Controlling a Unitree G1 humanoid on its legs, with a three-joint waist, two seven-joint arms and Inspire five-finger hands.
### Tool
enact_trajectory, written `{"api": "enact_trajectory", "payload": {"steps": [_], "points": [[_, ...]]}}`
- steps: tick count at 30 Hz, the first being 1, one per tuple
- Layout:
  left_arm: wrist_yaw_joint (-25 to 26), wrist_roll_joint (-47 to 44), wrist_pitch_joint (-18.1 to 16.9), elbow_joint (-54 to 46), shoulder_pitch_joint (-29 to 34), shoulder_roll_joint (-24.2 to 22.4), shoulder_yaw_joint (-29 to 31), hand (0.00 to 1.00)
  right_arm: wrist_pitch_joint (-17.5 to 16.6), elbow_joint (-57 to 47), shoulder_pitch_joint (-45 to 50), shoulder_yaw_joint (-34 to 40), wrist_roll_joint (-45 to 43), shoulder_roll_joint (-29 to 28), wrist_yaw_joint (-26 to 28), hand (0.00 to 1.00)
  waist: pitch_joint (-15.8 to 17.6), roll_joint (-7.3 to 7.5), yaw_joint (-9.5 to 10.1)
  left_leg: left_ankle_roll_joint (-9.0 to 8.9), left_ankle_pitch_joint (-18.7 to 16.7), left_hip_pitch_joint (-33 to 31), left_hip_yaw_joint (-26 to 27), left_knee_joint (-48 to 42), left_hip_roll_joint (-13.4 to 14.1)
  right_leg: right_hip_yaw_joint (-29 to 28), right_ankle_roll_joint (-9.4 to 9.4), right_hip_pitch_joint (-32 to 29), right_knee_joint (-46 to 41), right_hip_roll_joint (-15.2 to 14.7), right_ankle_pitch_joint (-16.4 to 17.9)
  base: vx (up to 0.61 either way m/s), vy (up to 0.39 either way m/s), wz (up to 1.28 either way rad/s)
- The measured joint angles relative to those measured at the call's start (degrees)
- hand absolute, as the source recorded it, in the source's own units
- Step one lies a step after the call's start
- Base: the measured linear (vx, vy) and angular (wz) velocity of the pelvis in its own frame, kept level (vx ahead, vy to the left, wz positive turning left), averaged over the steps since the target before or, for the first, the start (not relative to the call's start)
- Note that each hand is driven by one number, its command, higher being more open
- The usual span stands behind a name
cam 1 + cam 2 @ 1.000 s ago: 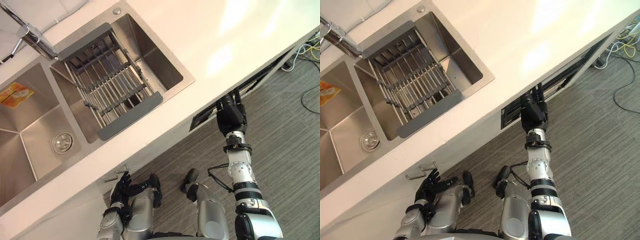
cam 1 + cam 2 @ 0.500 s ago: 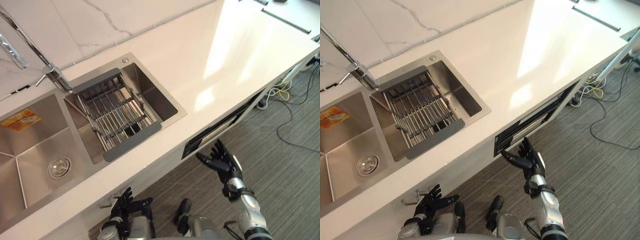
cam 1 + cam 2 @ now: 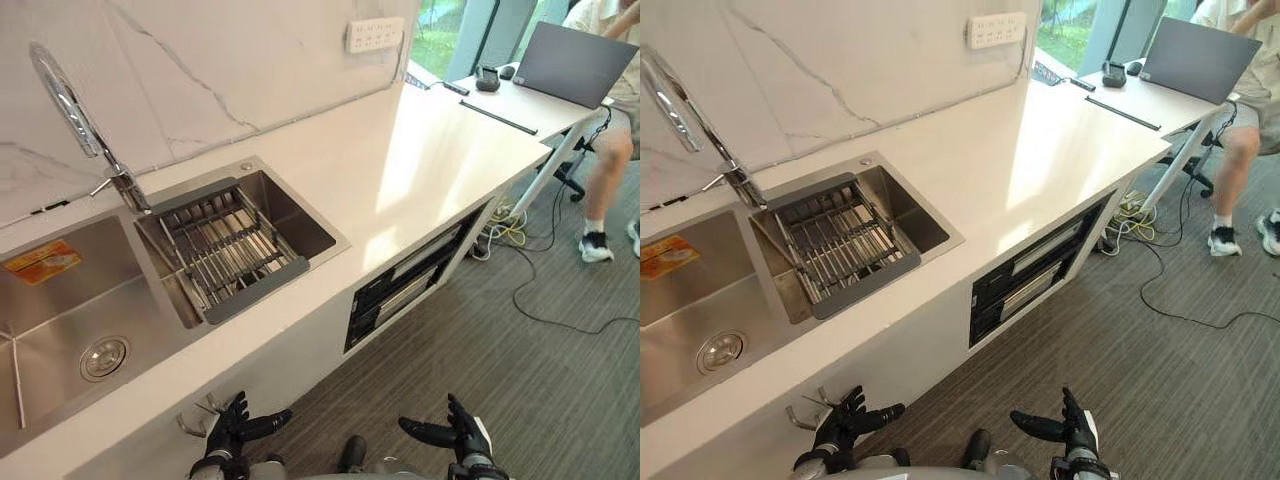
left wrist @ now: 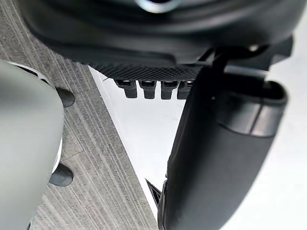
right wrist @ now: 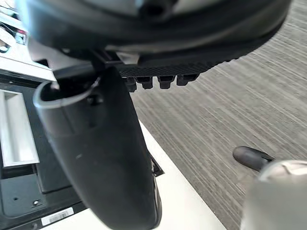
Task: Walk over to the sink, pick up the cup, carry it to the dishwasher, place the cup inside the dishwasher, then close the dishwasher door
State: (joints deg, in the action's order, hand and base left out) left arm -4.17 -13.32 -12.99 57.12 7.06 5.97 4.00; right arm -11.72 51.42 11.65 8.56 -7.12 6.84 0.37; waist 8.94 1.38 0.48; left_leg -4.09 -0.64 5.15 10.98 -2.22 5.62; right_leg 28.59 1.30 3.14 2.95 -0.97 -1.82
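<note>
Dishwasher [image 3: 405, 288] front, dark with pale bars across it, stands upright, set into the white cabinet face under the countertop [image 3: 420, 170], to the right of the sink [image 3: 300, 215]. Where the cup is we cannot tell. Our left hand [image 3: 236, 425] hangs low by the cabinet, fingers spread and holding nothing, just beside a metal handle [image 3: 193, 421] on the cabinet front. Our right hand [image 3: 456, 436] is over the striped carpet [image 3: 520, 380], fingers likewise spread and empty, well apart from the dishwasher. We see a wire rack [image 3: 225, 252] across the sink's right basin, a tall faucet [image 3: 72, 112] rising behind it, and a yellow label [image 3: 42, 262] in the left basin. Farther right a laptop [image 3: 577, 63] stands on a desk, a seated person's leg [image 3: 605, 170] is beside it, and cables [image 3: 510, 225] trail on the floor below.
</note>
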Motion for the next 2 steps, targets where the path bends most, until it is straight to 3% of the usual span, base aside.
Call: {"api": "enact_trajectory", "payload": {"steps": [2], "points": [[-0.2, 0.0, 0.0, 0.0, 0.0, 0.0, 0.0, 1.0, 0.0, 0.3, 0.1, 0.1, -0.1, -0.3, 0.3, 1.0, 0.0, 0.01, 0.0, 0.03, 0.0, 0.2, -0.2, 0.0, -0.1, 0.0, 0.0, 0.3, 0.0, 0.0, 0.0, 0.0, 0.022, 0.05]]}}
